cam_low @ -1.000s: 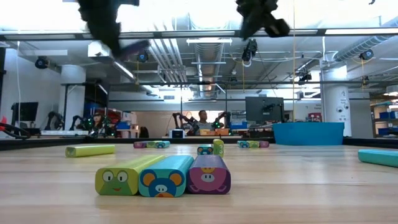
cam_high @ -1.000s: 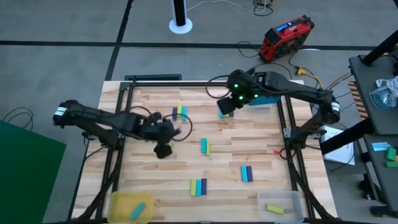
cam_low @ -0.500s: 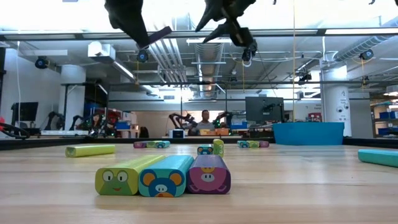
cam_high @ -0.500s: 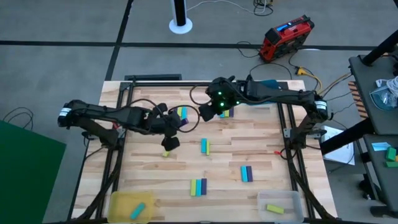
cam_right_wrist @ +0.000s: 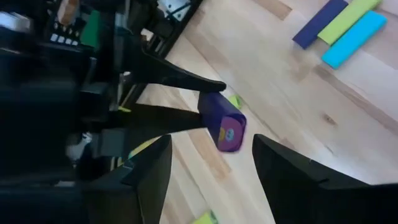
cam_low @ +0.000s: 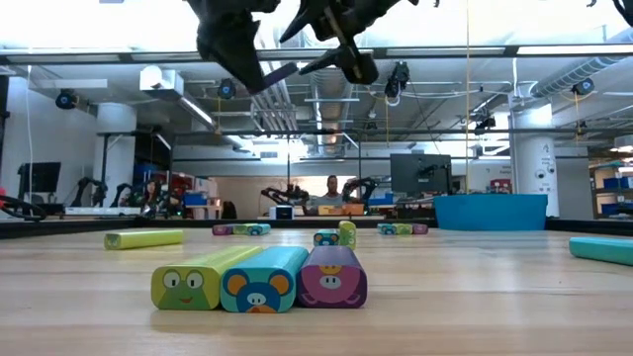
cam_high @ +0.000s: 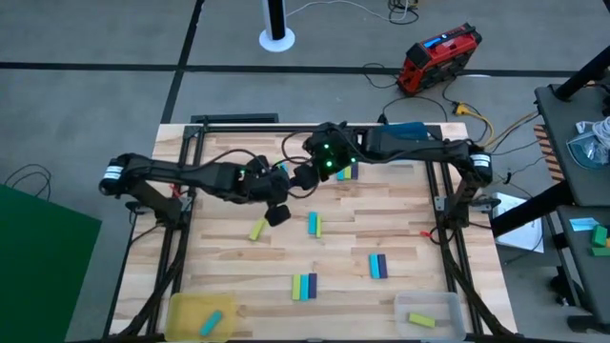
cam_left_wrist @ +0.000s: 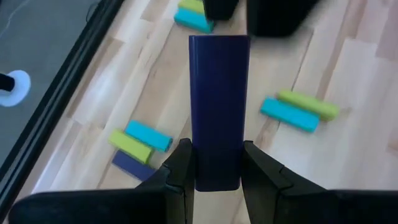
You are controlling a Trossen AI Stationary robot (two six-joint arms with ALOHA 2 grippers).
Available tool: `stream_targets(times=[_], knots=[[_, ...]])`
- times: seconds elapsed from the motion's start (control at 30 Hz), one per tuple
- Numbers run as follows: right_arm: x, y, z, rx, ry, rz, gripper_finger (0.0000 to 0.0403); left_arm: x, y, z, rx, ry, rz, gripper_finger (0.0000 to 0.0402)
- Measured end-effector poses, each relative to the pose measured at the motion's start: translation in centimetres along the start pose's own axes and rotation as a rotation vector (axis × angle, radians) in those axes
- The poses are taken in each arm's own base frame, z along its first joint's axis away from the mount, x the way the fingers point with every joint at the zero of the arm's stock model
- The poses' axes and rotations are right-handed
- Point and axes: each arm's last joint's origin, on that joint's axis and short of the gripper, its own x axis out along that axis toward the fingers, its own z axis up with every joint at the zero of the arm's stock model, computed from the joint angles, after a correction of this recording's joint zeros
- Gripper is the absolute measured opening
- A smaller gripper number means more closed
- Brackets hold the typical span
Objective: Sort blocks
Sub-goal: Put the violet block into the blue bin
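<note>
- The left tool [cam_left_wrist: 217, 165] is clamped on a dark purple block [cam_left_wrist: 217, 106], held up off the bench [cam_high: 400, 229] near the frame's upper middle.
- The right tool [cam_right_wrist: 208, 158] hangs just beside it with its fingers spread wide, the purple block's end face between them but not touching.
- Other blocks lie on the wood: a yellow-green, blue and purple trio [cam_low: 259, 279] at lower centre, and a single yellow-green bar [cam_high: 257, 229] left of centre.

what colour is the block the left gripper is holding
Dark purple block, clearest in the left wrist view.
</note>
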Motion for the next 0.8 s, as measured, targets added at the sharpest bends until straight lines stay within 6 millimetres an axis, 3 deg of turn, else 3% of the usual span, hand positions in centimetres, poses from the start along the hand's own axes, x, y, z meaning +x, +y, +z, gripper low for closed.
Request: stream_targets(times=[0.47, 0.8], knots=[[0.1, -0.1, 0.0, -0.043, -0.004, -0.007, 0.0184, -0.9, 0.1, 1.5, 0.02, -0.056, -0.015, 0.0072], [0.1, -0.1, 0.0, -0.057, -0.004, -0.007, 0.0087, -0.6, -0.1, 1.5, 0.022, -0.055, -0.015, 0.0083]])
